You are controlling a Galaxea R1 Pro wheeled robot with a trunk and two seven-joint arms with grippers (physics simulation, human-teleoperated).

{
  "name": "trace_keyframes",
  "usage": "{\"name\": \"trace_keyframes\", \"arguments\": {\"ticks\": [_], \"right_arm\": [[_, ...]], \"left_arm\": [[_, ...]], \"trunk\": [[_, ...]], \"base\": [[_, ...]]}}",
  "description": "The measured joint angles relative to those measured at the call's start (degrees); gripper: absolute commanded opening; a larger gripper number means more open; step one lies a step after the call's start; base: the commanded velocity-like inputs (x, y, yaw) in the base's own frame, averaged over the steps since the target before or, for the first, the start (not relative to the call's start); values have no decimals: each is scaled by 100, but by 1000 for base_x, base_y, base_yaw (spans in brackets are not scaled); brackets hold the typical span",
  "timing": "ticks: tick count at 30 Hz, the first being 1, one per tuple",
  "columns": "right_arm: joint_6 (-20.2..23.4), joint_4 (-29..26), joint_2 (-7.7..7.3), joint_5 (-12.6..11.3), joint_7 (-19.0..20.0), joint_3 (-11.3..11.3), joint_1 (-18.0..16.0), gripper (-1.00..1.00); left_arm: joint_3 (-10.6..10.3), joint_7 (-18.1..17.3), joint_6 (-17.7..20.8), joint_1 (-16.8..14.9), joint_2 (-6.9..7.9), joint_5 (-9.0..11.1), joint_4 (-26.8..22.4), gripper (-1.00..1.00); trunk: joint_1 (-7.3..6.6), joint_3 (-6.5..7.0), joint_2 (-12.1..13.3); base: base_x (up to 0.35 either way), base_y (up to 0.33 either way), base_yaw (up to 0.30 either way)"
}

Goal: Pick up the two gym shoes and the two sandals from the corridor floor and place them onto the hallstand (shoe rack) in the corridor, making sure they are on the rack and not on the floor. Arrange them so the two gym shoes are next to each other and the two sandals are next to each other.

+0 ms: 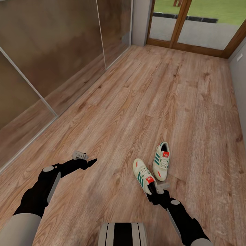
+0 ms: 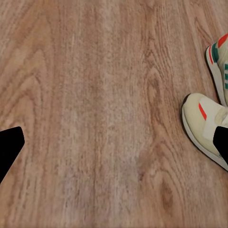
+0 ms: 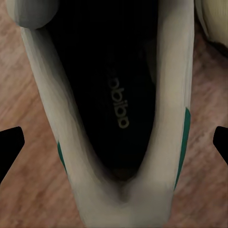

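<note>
Two cream-white gym shoes with green stripes lie side by side on the wood-plank corridor floor (image 1: 136,95). The nearer shoe (image 1: 142,173) points away from me, and the farther shoe (image 1: 161,161) lies just to its right. My right gripper (image 1: 156,193) hangs open right over the nearer shoe's heel. In the right wrist view its fingers (image 3: 10,145) straddle the dark shoe opening (image 3: 114,95). My left gripper (image 1: 89,162) is open and empty above bare floor, left of the shoes. The left wrist view catches the nearer shoe's toe and the farther shoe's heel. The sandals and the hallstand are out of view.
Brown glossy wall panels (image 1: 51,44) with a low sill run along the left. A wood-framed glass door (image 1: 191,24) closes the far end, and a grey wall (image 1: 239,78) borders the right. My trunk (image 1: 123,234) shows at the bottom edge.
</note>
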Motion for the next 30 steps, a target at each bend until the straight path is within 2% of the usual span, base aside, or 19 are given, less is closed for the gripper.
{"name": "trace_keyframes", "arguments": {"ticks": [5, 10, 29, 30], "right_arm": [[0, 0, -2, 0, 0, 0, -1, 100], [0, 0, -3, 0, 0, 0, 0, 100], [5, 0, -3, 0, 0, 0, -1, 100], [6, 0, -3, 0, 0, 0, -1, -100]], "left_arm": [[-10, 6, 5, 0, -3, -1, -1, 100], [-10, 2, 9, 0, -1, -1, -2, 100], [1, 0, 8, -4, 9, 0, -10, 100], [2, 0, 10, -3, 9, 0, -10, 100]], "trunk": [[0, 0, 0], [13, -110, -6], [13, -111, -7], [13, -111, -7]], "base": [[1, 0, 0], [0, 0, 0], [0, 0, 0], [0, 0, 0]]}}
